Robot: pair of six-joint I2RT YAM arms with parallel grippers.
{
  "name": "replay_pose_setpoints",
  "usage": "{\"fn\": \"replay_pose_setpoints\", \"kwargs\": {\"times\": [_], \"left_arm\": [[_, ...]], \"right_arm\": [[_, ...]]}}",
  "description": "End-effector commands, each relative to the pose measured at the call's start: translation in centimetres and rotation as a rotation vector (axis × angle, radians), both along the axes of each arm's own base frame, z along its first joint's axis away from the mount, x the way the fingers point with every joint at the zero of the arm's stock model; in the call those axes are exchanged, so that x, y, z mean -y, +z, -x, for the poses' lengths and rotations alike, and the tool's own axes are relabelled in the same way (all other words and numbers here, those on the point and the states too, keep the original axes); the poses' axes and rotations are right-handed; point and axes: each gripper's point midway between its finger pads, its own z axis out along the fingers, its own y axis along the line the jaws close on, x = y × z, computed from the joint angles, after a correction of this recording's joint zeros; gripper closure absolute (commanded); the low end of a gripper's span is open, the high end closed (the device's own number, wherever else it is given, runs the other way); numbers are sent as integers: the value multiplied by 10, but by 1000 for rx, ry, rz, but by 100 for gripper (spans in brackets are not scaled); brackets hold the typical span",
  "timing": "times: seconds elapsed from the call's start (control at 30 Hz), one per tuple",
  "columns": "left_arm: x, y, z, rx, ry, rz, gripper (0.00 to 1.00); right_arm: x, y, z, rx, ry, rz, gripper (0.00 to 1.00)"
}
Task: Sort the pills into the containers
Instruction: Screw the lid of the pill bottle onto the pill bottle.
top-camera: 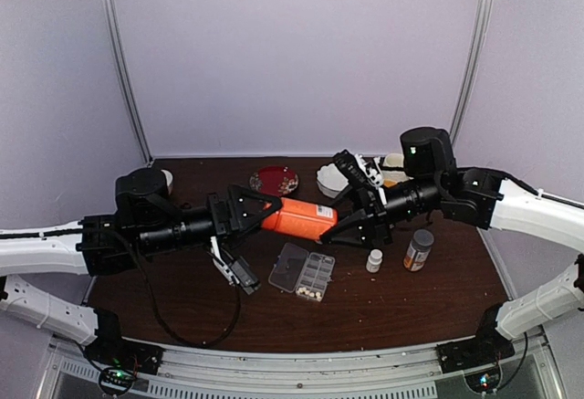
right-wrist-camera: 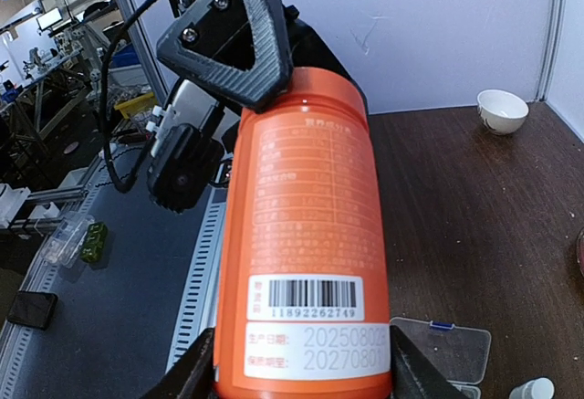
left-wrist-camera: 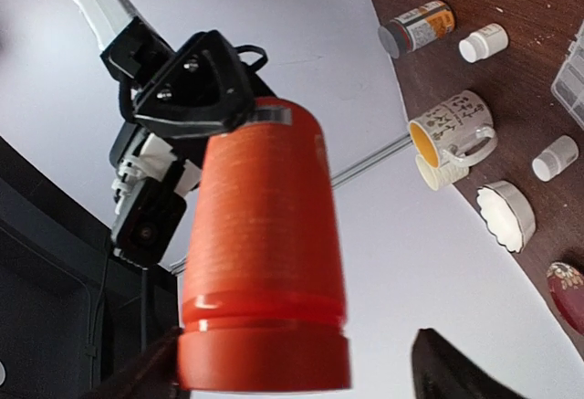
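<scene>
Between the two sets of jaws, lifted off the table (top-camera: 456, 294), hangs a big orange bottle (right-wrist-camera: 301, 198). The right gripper (right-wrist-camera: 301, 376) pinches its base end, a finger pressed to each side of the label. The left gripper (left-wrist-camera: 292, 376) sits at the cap (left-wrist-camera: 265, 358) end with its jaws spread wider than the cap. One finger stands clear of the cap and the other is at its edge, though I cannot tell whether it touches. The cap looks to be still on.

Below the jaws, on the table, lies the clear pill box (top-camera: 294, 267) with its lid open. A few pale pills (top-camera: 310, 293) sit in cells at its near end; the other cells are too small to read. Sorting seems begun but far from done: the bottle likely has to be opened and more pills dealt out.
</scene>
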Motion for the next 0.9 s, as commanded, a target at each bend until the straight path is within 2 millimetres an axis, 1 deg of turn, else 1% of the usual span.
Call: {"fn": "replay_pose_setpoints", "kwargs": {"times": [0.0,0.07,0.23,0.4,0.47,0.53,0.57,0.6,0.63,0.67,0.7,0.73,0.77,0.83,0.87], "left_arm": [[-6,-22,-16,-90,91,-4,2],[-13,-18,-13,-214,90,49,2],[-23,-7,8,-510,20,192,2],[-30,0,21,-784,-19,249,2],[-32,5,28,-905,-64,285,2],[-34,17,34,-1087,-131,382,2],[-36,26,33,-1203,-159,466,2],[-41,35,26,-1335,-176,578,2],[-49,46,13,-1464,-177,728,2],[-61,53,-8,-1594,-136,911,3],[-80,54,-39,-1667,-10,1145,2],[-90,47,-55,-1720,94,1241,2],[-90,44,-58,-1730,136,1209,2],[-85,38,-56,-1748,179,1113,2],[-87,37,-60,-1760,210,1130,3]], "right_arm": [[4,30,2,48,9,-63,100],[7,26,-3,64,-23,-37,100],[14,23,-5,121,-57,-15,100],[15,26,-8,161,-64,-13,100],[14,28,-11,175,-77,-15,100],[14,30,-17,195,-104,-17,100],[15,30,-20,207,-124,-18,100],[16,32,-26,225,-156,-24,100],[17,33,-29,238,-179,-30,100],[18,33,-33,247,-204,-33,100],[18,35,-37,257,-230,-43,100],[19,35,-41,262,-250,-49,100],[19,36,-42,267,-262,-57,100],[19,37,-47,271,-280,-63,100],[18,37,-49,269,-286,-62,100]]}}
